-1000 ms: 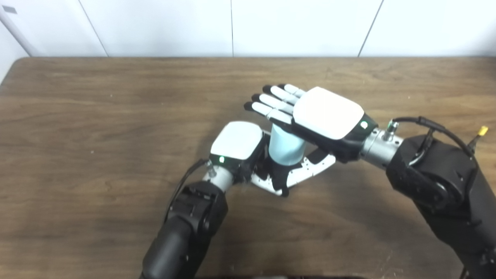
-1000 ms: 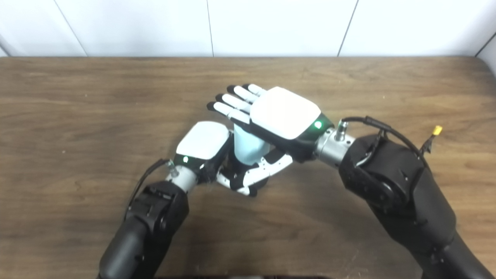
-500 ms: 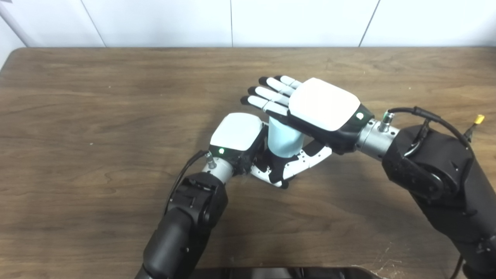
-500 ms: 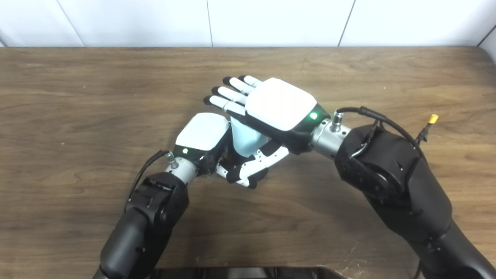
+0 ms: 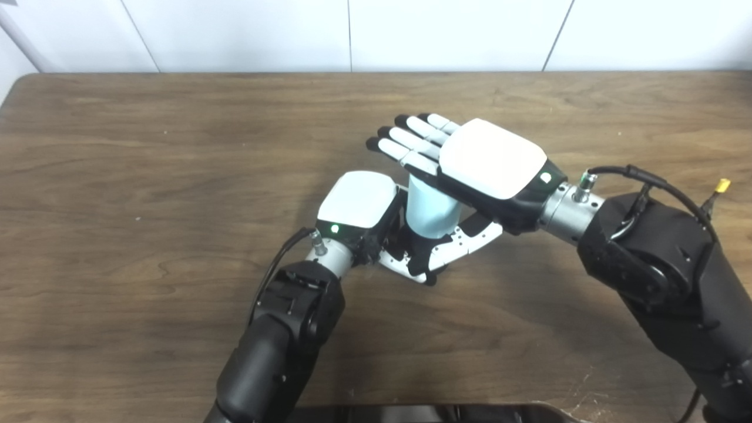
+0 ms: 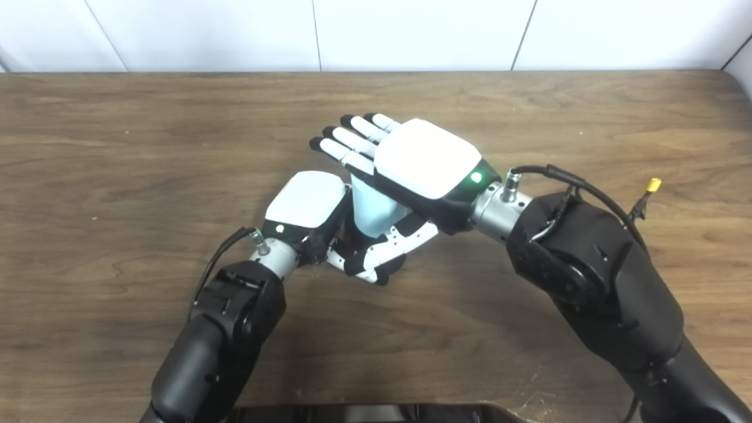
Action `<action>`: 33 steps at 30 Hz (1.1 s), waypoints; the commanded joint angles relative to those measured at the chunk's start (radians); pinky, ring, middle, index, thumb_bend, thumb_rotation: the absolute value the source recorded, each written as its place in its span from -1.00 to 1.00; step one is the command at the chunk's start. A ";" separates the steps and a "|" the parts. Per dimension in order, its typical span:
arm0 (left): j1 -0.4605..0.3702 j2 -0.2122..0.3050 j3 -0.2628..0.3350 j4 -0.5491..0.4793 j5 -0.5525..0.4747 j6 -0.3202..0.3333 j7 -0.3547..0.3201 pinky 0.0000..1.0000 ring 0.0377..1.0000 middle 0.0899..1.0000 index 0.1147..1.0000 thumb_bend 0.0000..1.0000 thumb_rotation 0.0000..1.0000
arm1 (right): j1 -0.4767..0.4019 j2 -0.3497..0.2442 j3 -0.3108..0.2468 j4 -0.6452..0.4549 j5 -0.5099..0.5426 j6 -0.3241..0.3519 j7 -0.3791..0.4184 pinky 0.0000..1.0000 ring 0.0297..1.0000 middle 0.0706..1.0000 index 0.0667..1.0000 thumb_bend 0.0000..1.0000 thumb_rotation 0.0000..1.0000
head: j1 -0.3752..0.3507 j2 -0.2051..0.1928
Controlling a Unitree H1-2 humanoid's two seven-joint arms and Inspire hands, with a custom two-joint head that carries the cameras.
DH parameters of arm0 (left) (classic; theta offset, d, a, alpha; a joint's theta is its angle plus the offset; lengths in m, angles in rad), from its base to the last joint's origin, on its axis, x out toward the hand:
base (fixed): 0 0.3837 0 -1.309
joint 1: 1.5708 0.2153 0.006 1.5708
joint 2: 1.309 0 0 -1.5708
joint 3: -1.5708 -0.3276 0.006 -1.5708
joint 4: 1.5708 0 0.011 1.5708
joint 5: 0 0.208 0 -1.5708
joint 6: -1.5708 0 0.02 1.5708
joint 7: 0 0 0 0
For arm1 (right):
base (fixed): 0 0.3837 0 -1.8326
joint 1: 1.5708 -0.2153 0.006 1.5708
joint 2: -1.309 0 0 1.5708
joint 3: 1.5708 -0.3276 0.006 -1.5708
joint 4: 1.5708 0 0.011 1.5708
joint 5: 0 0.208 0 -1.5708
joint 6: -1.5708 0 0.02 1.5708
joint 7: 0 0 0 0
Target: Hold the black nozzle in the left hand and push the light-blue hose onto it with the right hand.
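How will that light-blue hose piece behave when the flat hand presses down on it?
The light-blue hose looks short and wide, so it likely stays stiff rather than buckling. The right hand lies flat on top, fingers straight, so it could tilt sideways. The left hand beneath probably steadies it.

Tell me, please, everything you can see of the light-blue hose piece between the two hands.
The light-blue hose shows as a short, smooth, matte cylinder, standing roughly upright above the wooden table. Its top is hidden under the flat, open right hand, which lies across it. Its lower end sits within the curled fingers of the left hand. The black nozzle cannot be made out.
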 commanded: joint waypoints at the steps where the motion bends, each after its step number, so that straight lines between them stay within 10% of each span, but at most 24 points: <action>1: 0.000 -0.007 0.000 -0.013 -0.016 0.003 -0.019 -0.22 -0.06 -0.15 -0.16 0.05 -1.00 | 0.098 -0.055 0.074 0.107 -0.001 0.006 0.149 1.00 1.00 1.00 1.00 0.58 1.00 | 0.002 0.001; 33: 0.001 -0.005 0.009 -0.021 -0.029 0.003 -0.030 -0.20 -0.04 -0.16 -0.16 0.05 -1.00 | 0.096 -0.051 0.115 0.122 -0.016 0.027 0.189 0.97 1.00 1.00 1.00 0.64 1.00 | -0.001 0.006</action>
